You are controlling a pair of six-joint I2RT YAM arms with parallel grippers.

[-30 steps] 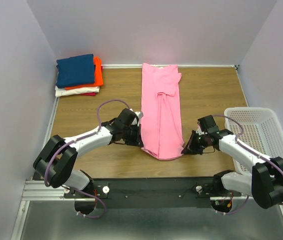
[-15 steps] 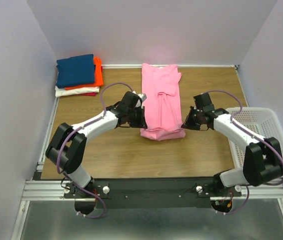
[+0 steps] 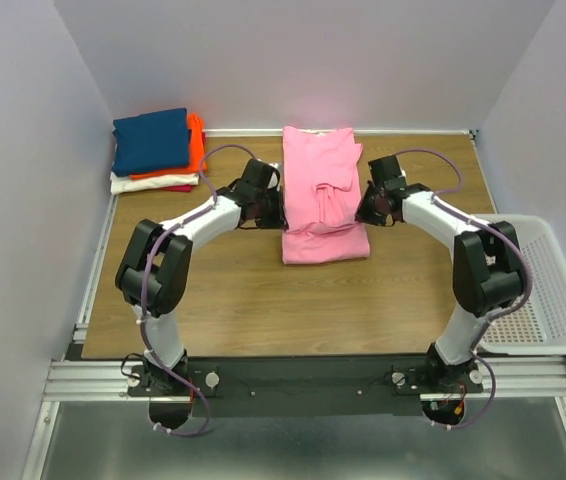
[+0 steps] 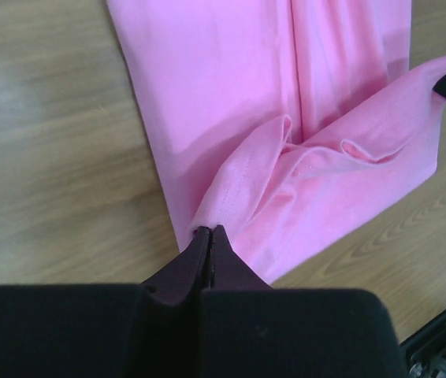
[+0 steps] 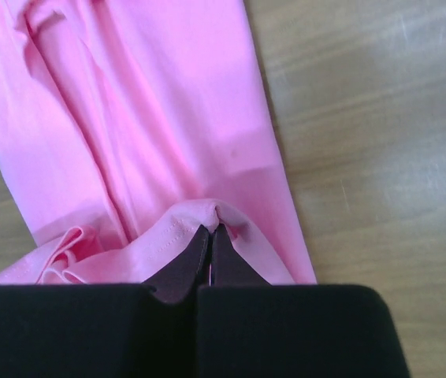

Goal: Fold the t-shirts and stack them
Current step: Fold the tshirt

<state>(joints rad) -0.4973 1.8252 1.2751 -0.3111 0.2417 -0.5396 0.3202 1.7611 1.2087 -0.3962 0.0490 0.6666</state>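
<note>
1 pink tee [image 3: 323, 165] pinched, L gripper [image 4: 211, 232], R gripper [image 5: 209, 230], 4 tees [image 3: 153, 140] stacked

Plain pink t-shirt [image 3: 321, 200]; brown woodgrain table [image 3: 243, 300]

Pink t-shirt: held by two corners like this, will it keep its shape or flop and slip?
Likely floppy: the pink t-shirt puckers into soft folds where the left pincer and right pincer pinch it. Probably light, since small corner pinches carry the folded-over part. It may sag between them.

One pink t-shirt [image 3: 320, 195], four stacked t-shirts [image 3: 153, 142], one basket [image 3: 551, 300], two hands [image 3: 279, 207] [image 3: 363, 212].
</note>
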